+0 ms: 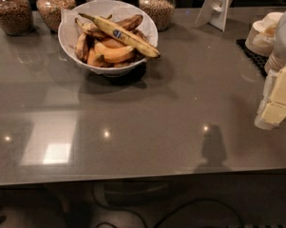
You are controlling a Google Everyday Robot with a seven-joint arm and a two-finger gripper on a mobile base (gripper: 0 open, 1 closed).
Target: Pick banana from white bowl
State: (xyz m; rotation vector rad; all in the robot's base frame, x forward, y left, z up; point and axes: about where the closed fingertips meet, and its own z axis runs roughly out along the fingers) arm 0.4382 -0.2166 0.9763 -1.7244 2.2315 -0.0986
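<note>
Plainly the approach comes first: the gripper (pixel 277 103) hangs far right over the worktop (pixel 133 122), seemingly empty, its opening I cannot tell. Next, reach the banana (pixel 118 33) atop the white bowl (pixel 65 38).

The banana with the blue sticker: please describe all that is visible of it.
The banana is long, slim, yellow with brown speckles and a small blue sticker at mid-length. It lies on top of the other bananas, diagonally across the white bowl, one end jutting over the rim. The gripper is at the right edge, away from it.
</note>
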